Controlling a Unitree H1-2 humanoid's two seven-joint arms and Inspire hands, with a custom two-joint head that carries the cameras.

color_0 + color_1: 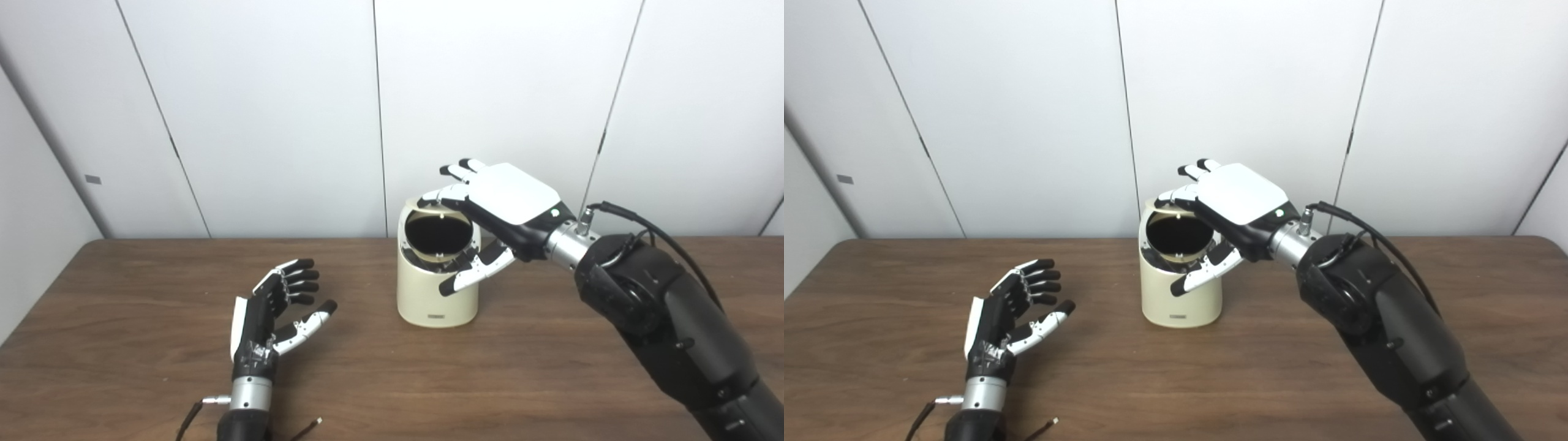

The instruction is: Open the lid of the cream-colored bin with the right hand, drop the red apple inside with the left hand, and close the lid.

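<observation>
The cream-colored bin stands upright on the table's middle, toward the back. Its slanted top shows a dark round face inside a gold ring; I cannot tell whether this is a dark lid or the open mouth. My right hand hovers over the bin's top from the right, fingers spread at the back rim and thumb in front of the rim; it holds nothing. My left hand is open and empty, palm turned right, above the table left of the bin. No red apple is in view.
The brown wooden table runs across the picture, with white wall panels just behind it. Thin cables hang at my left wrist near the front edge. My right forearm stretches over the table's right side.
</observation>
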